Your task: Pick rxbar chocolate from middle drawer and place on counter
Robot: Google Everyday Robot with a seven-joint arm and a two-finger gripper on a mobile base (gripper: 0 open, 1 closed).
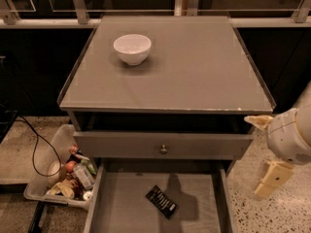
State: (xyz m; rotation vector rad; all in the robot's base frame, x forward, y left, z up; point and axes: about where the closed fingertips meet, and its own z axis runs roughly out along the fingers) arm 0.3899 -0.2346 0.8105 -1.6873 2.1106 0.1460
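The gripper [254,157] hangs at the right edge of the frame, beside the cabinet's right front corner and outside it. Its two cream fingers [273,177] stand wide apart, one pointing left just under the counter's corner and the other angling down toward the speckled floor [286,212]. Nothing lies between them and they touch nothing.

The bar [162,201] lies flat on the floor of the open drawer [121,212] at the bottom centre of the frame. It is turned diagonally and sits slightly right of the drawer's middle, well apart from the gripper. A dark shadow falls on the drawer floor just to the bar's right.

Above the drawer is a shut drawer front [204,145] with a small round knob [164,149]. The counter [194,67] fills the upper middle of the frame. A white bowl [132,48] stands upright on its upper left part. At the lower left a clear bin [53,144] of packets and bottles sits on the floor, touching the drawer's left wall.
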